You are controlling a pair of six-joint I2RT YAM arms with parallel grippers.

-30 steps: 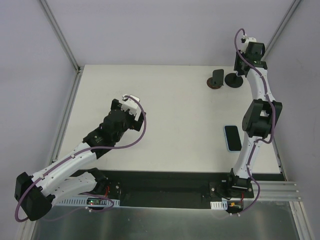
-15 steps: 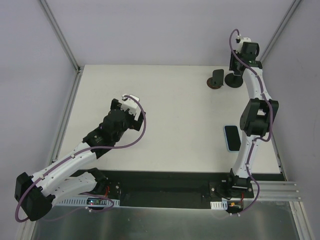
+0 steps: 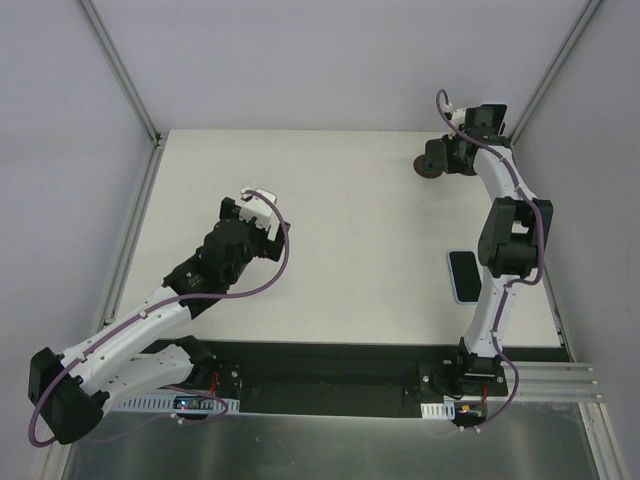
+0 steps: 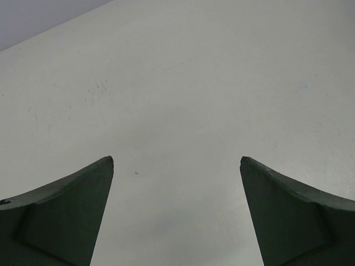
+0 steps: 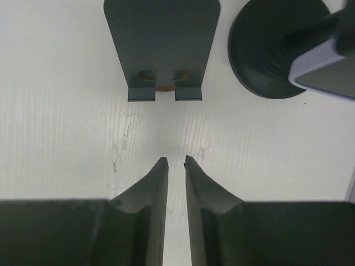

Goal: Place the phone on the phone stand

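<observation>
The phone (image 3: 463,275) lies flat on the white table (image 3: 350,200) near the right edge, dark screen up with a light blue rim, beside the right arm's elbow. The phone stand (image 5: 161,44) is at the far right of the table; its slanted dark plate with two small lips faces my right gripper (image 5: 176,160). In the top view the stand's round base (image 3: 427,169) shows partly under my right gripper (image 3: 440,155). The right jaws are almost together with a thin gap and hold nothing. My left gripper (image 4: 176,160) is wide open and empty over bare table at mid-left (image 3: 262,212).
A second black round base (image 5: 266,50) with a stem and a pale-edged plate (image 5: 327,69) stands just right of the phone stand. Grey walls and a metal frame close the table at the back and sides.
My right gripper has swung left and down from beside the black round base to just over the phone stand. The phone and the left arm have barely moved.
</observation>
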